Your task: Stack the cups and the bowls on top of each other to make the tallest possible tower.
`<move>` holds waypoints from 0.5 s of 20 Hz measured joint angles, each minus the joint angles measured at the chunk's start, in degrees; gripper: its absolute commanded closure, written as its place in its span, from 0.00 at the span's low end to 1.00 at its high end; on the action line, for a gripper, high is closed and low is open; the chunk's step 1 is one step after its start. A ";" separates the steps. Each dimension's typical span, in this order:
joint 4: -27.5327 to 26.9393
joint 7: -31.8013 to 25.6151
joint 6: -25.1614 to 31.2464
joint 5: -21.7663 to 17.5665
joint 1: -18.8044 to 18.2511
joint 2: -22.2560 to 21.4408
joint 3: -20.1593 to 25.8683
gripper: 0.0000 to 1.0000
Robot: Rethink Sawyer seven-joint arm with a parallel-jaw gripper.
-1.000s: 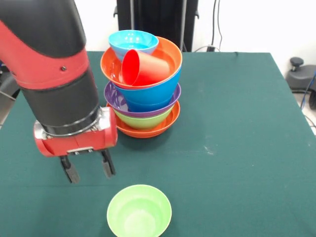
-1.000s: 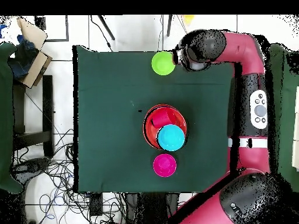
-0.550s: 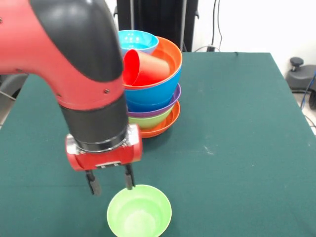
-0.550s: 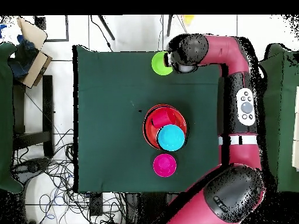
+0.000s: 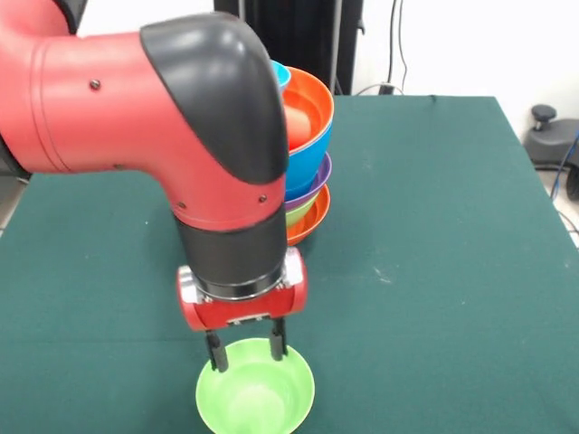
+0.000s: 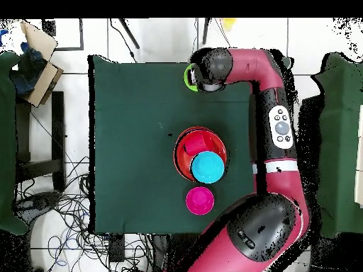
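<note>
— What do we see changed in the front view?

— Since half a second ago the arm has swung across; the gripper [image 5: 246, 353] now hangs over the lone green bowl [image 5: 256, 389], its fingers [image 5: 280, 342] fully parted, one tip at each side of the far rim, holding nothing. The tower [image 5: 308, 163] stands behind on the dark green table [image 5: 434, 271], largely hidden by the arm. A white wall and cables lie beyond.

— And from overhead?

— We see the arm covering most of that green bowl [image 6: 188, 76] near the table's [image 6: 127, 142] edge. The tower [image 6: 200, 154] stands mid-table, a magenta bowl [image 6: 200, 200] beside it; cables trail over the tiled floor [image 6: 71, 198].
</note>
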 measured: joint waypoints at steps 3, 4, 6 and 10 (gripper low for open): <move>-0.17 0.00 -1.77 0.39 0.46 0.76 -1.05 0.00; -0.24 0.00 -2.30 0.48 0.56 1.02 -1.36 0.00; -0.44 0.00 -3.57 0.73 0.80 1.72 -2.23 0.00; -0.85 0.00 -5.54 1.64 1.08 2.87 -3.62 0.00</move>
